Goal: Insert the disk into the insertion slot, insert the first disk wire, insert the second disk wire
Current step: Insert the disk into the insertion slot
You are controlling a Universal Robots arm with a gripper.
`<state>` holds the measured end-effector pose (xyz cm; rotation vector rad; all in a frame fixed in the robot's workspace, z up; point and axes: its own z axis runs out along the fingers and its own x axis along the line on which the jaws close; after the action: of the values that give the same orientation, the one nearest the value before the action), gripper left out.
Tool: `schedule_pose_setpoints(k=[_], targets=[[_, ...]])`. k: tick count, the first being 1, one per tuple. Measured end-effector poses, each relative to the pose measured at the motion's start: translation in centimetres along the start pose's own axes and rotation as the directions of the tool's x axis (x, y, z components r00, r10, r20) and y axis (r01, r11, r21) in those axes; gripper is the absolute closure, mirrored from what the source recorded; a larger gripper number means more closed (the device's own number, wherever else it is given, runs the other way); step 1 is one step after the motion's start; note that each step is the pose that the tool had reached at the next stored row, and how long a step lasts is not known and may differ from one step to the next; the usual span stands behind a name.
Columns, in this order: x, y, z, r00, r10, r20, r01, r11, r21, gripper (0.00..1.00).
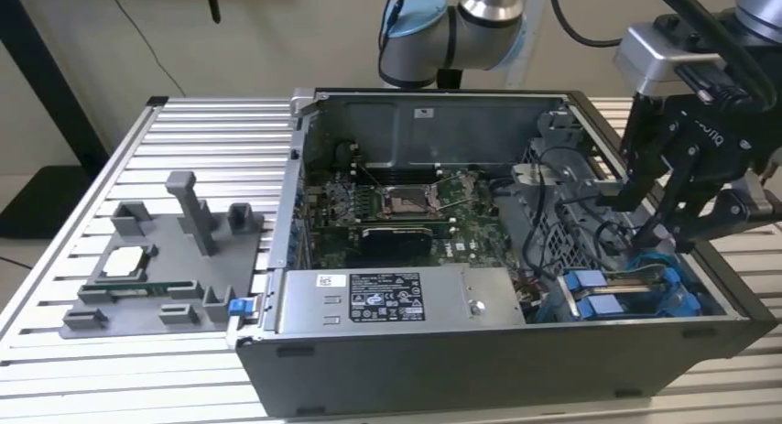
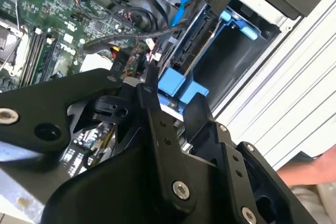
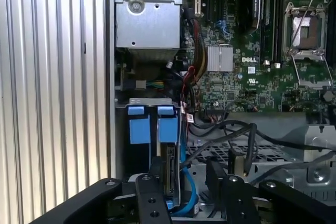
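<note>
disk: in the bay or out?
In. The disk stands inside the insertion slot, its blue carrier end level with the other blue carrier beside it. Fully latched: cannot tell.

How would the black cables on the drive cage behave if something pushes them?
The black cables are thin and lie in loose curves over the drive cage, so they probably bend aside easily. They look light. Their ends seem fixed, so they might spring back.
</note>
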<state>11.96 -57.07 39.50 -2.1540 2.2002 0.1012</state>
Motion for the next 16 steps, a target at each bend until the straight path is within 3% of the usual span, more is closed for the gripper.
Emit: schedule_pose_setpoints(k=[8, 16], targets=[[-1.29, 0.03, -0.51, 0.9999, 0.0, 0.0159, 0.0, 1.0, -0.0002, 0.0], [-2.44, 0.07, -0.15, 0.9997, 0.0, 0.0246, 0.0, 1.0, -0.0027, 0.0]])
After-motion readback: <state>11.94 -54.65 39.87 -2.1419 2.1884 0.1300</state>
